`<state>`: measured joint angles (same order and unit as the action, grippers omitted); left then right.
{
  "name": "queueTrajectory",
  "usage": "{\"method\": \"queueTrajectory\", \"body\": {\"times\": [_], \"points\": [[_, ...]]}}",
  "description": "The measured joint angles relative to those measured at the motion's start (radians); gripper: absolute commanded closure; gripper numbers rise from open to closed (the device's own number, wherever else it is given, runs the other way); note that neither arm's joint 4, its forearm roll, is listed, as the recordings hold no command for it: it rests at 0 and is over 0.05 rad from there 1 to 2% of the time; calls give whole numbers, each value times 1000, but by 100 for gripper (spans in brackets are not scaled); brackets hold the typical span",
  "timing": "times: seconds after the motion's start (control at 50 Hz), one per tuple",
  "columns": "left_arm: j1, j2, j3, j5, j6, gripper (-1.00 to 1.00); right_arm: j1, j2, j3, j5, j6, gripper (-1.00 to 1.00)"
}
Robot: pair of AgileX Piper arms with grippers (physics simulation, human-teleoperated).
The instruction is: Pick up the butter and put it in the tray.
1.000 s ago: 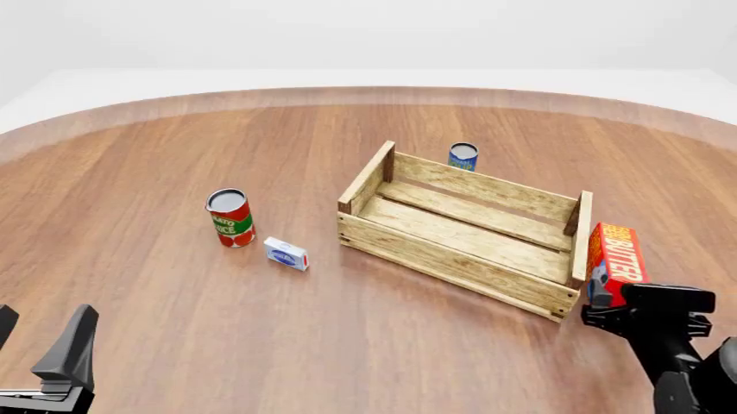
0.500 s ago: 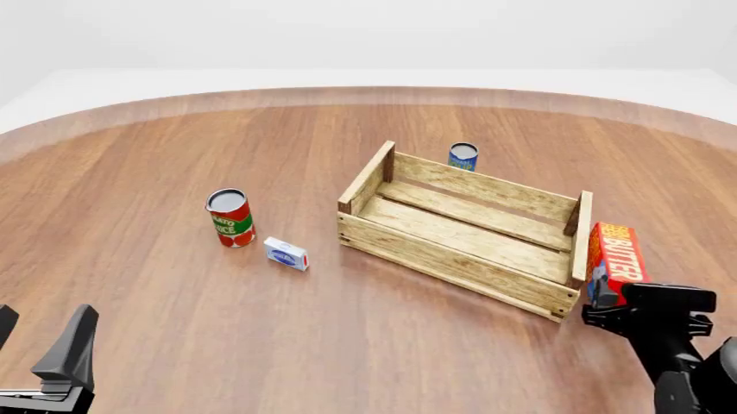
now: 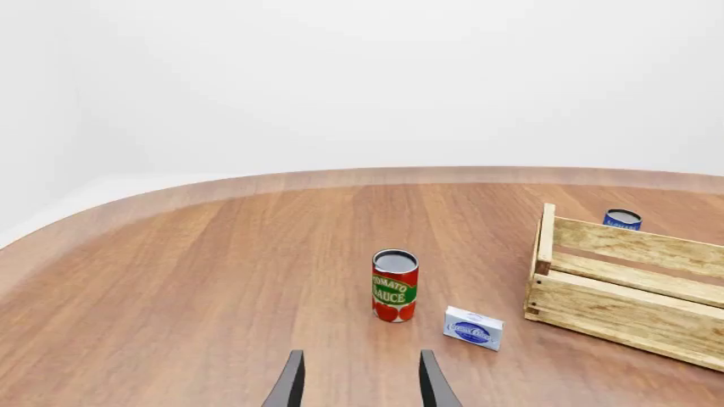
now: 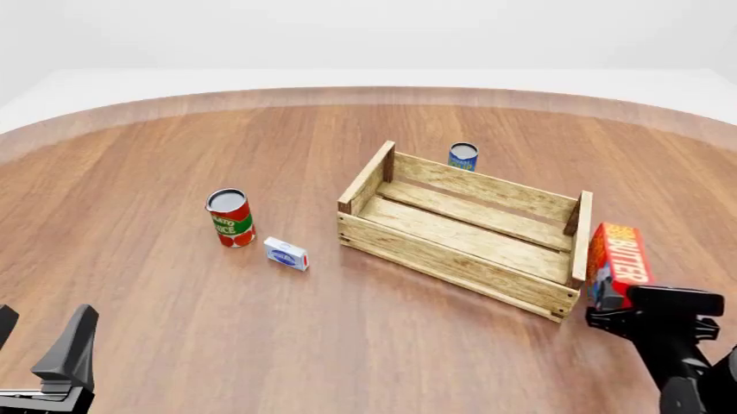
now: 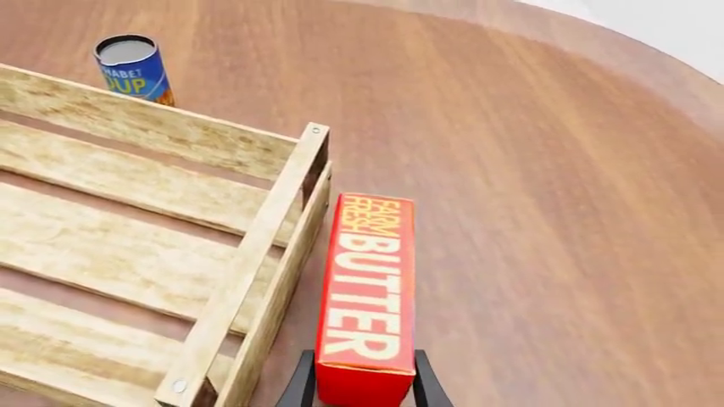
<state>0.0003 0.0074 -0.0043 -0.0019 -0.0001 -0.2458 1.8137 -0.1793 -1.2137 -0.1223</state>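
Note:
The butter (image 4: 619,259) is a red carton with "BUTTER" on its face. It lies just outside the right end wall of the tray (image 4: 444,259), a big wooden slat crate. In the right wrist view the butter (image 5: 368,288) runs alongside the tray's end wall (image 5: 266,280), and my right gripper (image 5: 362,386) is shut on its near end, one finger on each side. In the front view that gripper (image 4: 616,304) sits at the lower right. My left gripper (image 4: 40,341) is open at the lower left, far from both, with nothing between its fingers (image 3: 288,386).
A tomato sauce can (image 4: 230,217) and a small white-and-blue box (image 4: 286,254) stand left of the tray. A blue can (image 4: 463,156) stands behind the tray's far wall. The round wooden table's edge (image 4: 368,90) curves along the back.
The butter and my right gripper have shifted slightly right and toward the near edge. The left arm has not moved.

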Motion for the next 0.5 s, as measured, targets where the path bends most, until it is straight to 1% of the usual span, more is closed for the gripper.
{"method": "queueTrajectory", "body": {"times": [0.28,0.5], "points": [[0,0,0,0,0,-100,-5,-101,37,28,10,100],[0,0,0,0,0,-100,-9,-242,64,112,10,100]]}}
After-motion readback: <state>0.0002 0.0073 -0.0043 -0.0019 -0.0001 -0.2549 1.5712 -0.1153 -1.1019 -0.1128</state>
